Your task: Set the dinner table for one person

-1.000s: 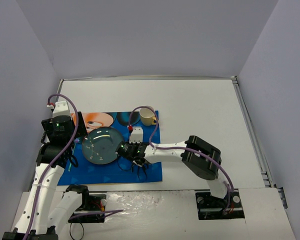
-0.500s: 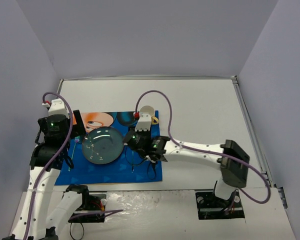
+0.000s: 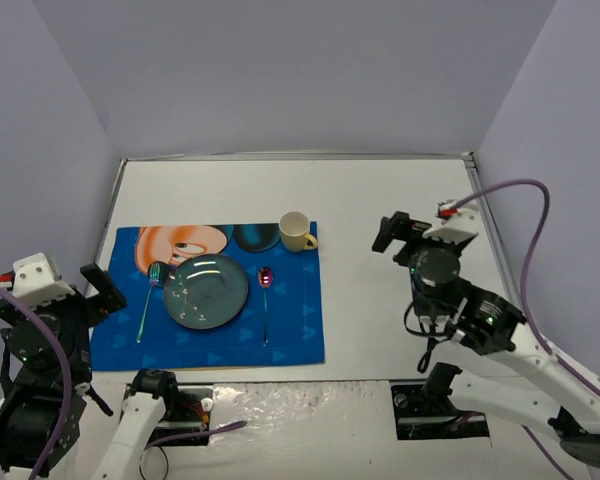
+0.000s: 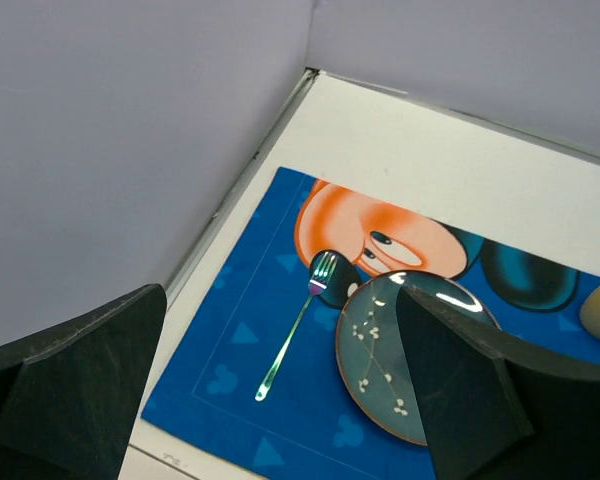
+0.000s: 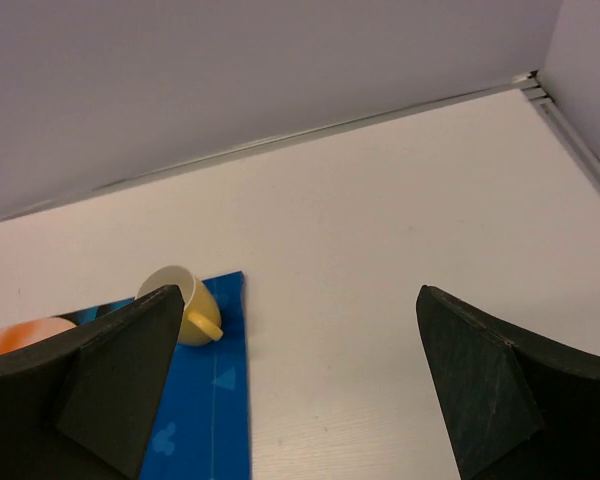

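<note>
White laminate is spreading outward from the arms' bases. The dinner table is filling the whole floor of the booth, and its right half and far strip are lying bare.

At the near edge two arms are standing raised. The left gripper is hovering above the near-left corner, its jaws standing wide apart with nothing between them. The right gripper is hanging over the right half of the table, jaws likewise spread and gripping nothing.

One blue cartoon-printed placemat is lying flat in the near-left part of the table, its near side close to the near edge. It is carrying:
- one dark teal plate
- one fork
- one spoon
- one pale yellow cup

The plate is sitting around the middle of the mat. The fork is lying just beside it toward the left edge, with its tines pointing to the far edge. The spoon is lying just beside the plate toward the right edge, bowl end farthest. The cup is standing upright at the mat's far-right corner, its handle turning toward the right edge.

Beyond the mat, a thin metal rim is bordering the far edge. Plain lavender-grey walls are rising on the left, far and right sides.
</note>
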